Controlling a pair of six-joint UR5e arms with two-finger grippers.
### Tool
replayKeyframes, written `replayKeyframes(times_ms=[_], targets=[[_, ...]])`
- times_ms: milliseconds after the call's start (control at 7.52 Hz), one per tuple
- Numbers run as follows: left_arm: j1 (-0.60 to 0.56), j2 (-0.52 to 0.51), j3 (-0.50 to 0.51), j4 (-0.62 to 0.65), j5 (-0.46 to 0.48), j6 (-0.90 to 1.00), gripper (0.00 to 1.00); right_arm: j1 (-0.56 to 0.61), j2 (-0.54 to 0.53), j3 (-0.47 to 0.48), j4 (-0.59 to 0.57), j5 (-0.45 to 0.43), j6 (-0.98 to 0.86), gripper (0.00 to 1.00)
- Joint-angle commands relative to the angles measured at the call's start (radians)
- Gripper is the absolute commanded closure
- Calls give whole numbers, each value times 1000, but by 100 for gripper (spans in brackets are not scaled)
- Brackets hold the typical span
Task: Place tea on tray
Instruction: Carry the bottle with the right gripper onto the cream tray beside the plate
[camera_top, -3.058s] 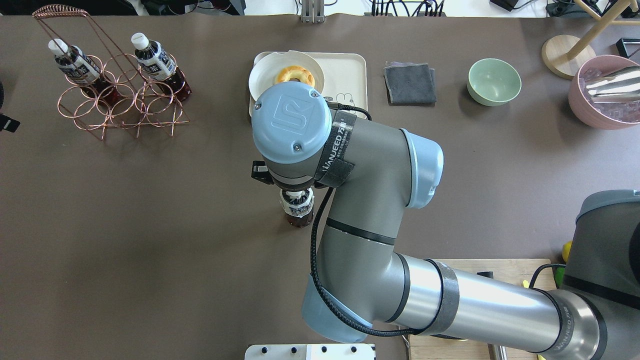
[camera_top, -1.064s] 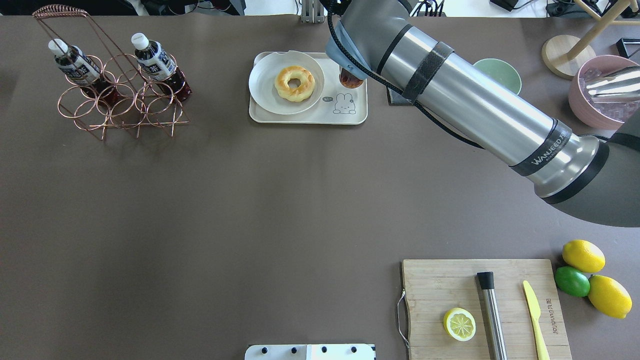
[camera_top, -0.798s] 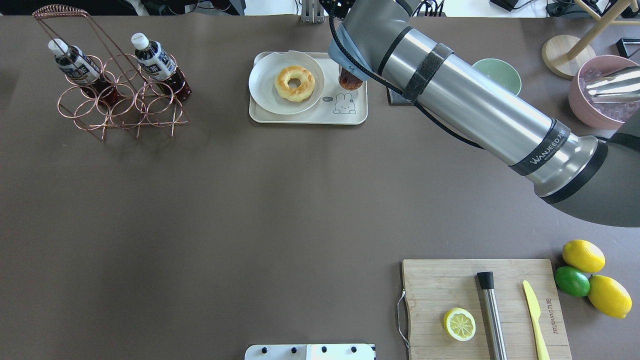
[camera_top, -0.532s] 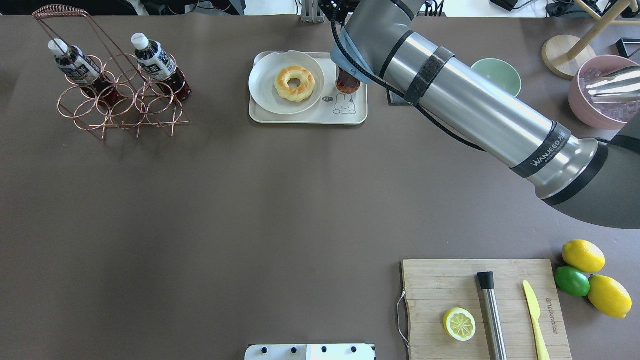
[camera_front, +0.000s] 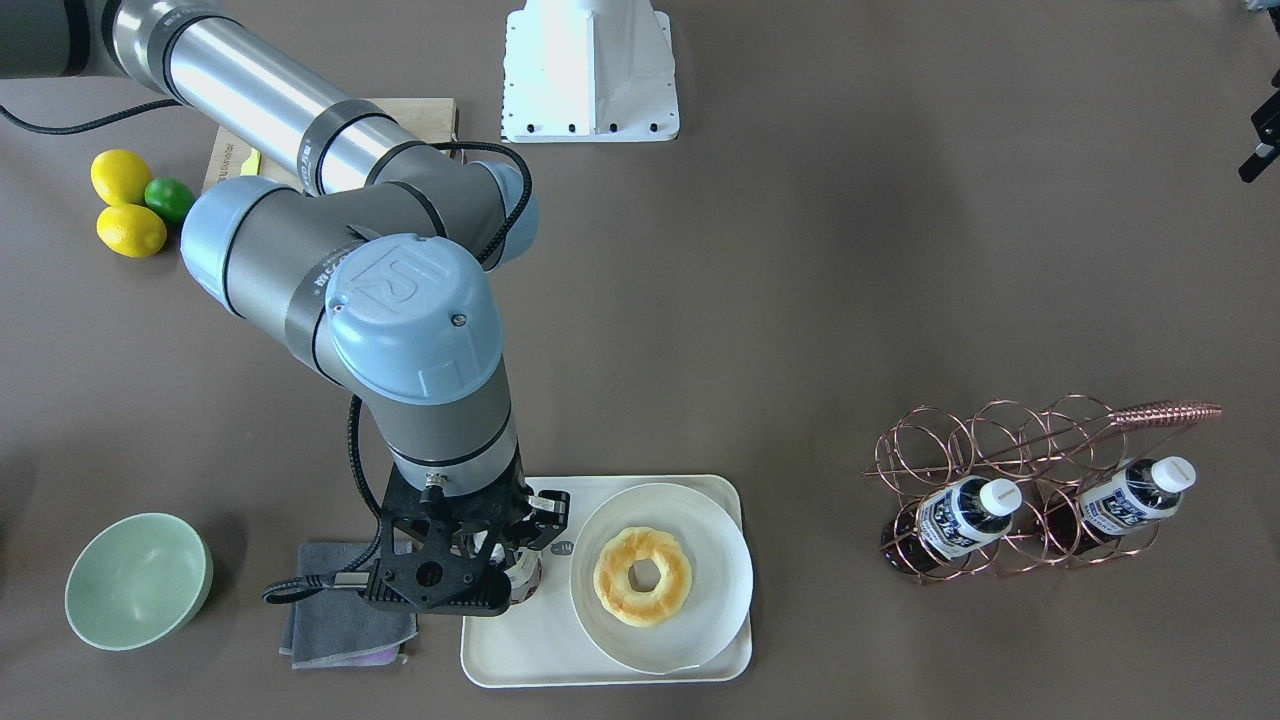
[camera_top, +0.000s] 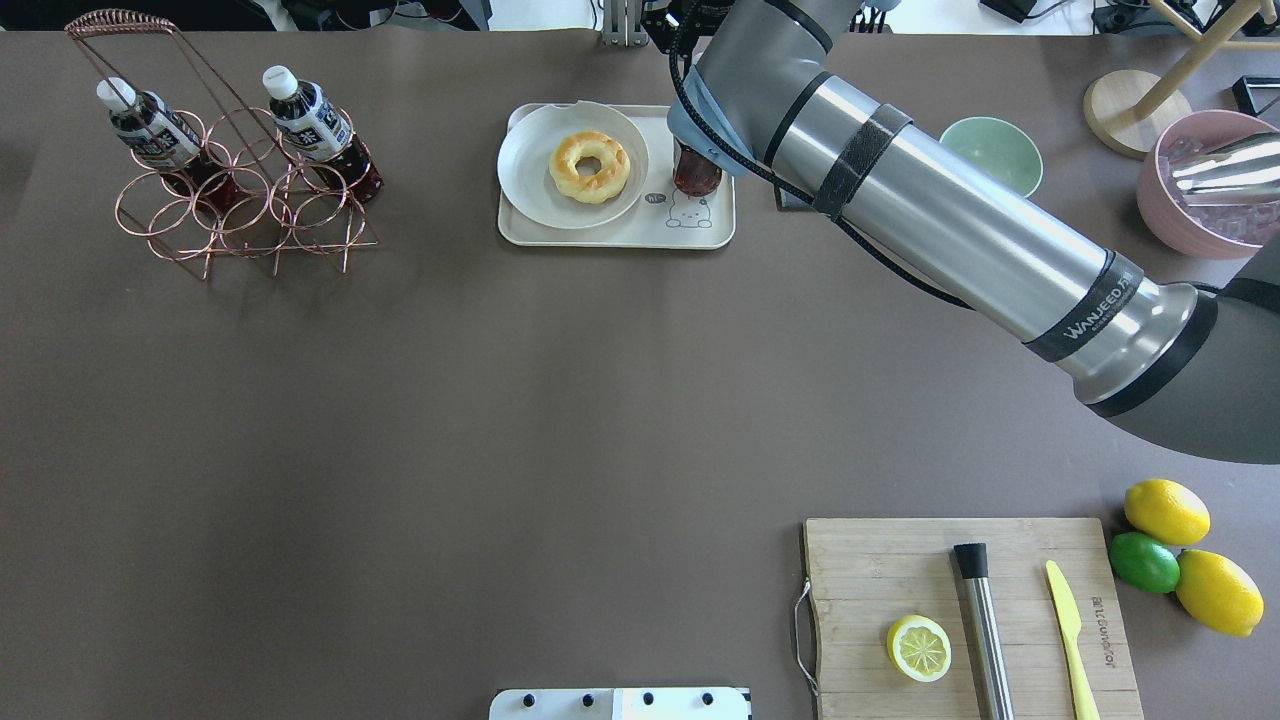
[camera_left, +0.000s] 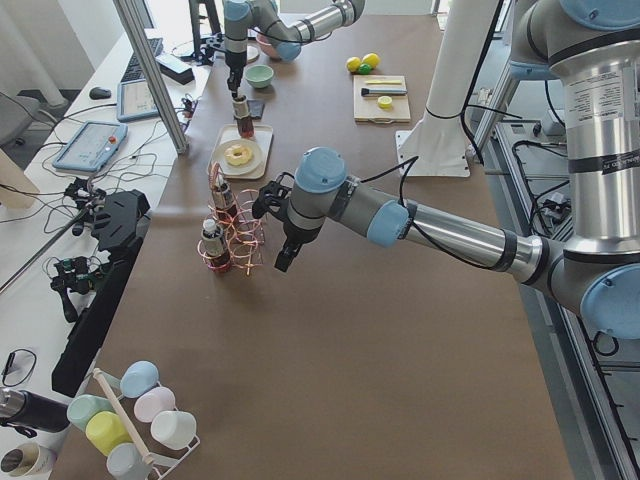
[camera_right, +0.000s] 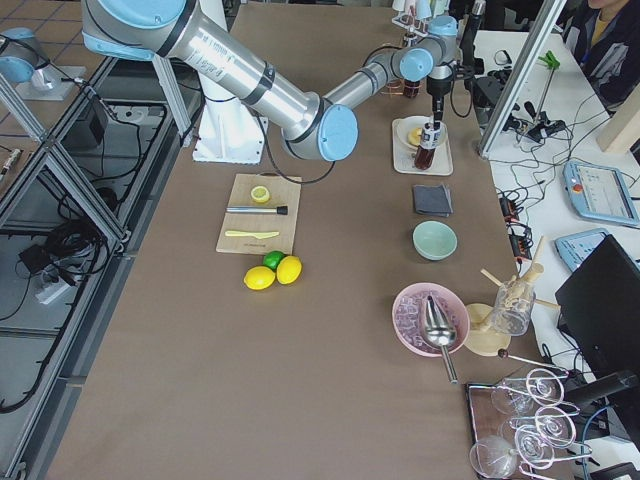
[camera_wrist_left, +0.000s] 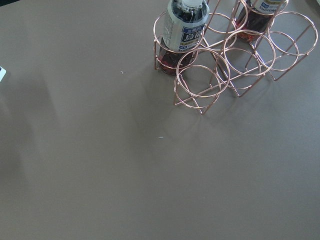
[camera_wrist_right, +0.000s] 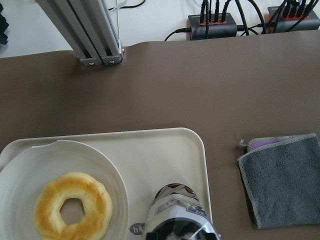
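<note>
My right gripper (camera_front: 516, 552) is shut on the tea (camera_front: 524, 580), a small bottle of dark brown drink held upright. It is over the cream tray (camera_top: 610, 238), at its right end by the bear drawing. Seen from overhead, only the bottle's base (camera_top: 697, 172) shows under my arm. The right wrist view shows the bottle (camera_wrist_right: 179, 217) just above the tray (camera_wrist_right: 165, 150); I cannot tell whether it touches. My left gripper (camera_left: 282, 262) hovers beside the copper rack (camera_left: 235, 235); it is open.
A white plate (camera_top: 528, 150) with a doughnut (camera_top: 590, 167) fills the tray's left part. Two more bottles sit in the copper rack (camera_top: 240, 205). A grey cloth (camera_front: 345, 620) and a green bowl (camera_top: 1000, 150) lie right of the tray. A cutting board (camera_top: 900, 560) lies near me.
My right arm carried the tea from the table's middle to the tray. In the last second the bottle shifted slightly nearer me, onto the bear drawing.
</note>
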Motion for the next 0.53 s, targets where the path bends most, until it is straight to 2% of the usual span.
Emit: replayKeyframes(times_ms=[0, 133, 266, 399], targets=[[0, -4, 9, 0, 0, 1, 4, -5, -5, 0, 0, -1, -6, 72], [0, -4, 9, 0, 0, 1, 4, -6, -6, 0, 0, -1, -7, 45], [0, -4, 9, 0, 0, 1, 4, -8, -6, 0, 14, -3, -3, 1], [0, -4, 9, 0, 0, 1, 4, -3, -5, 5, 16, -1, -4, 0]])
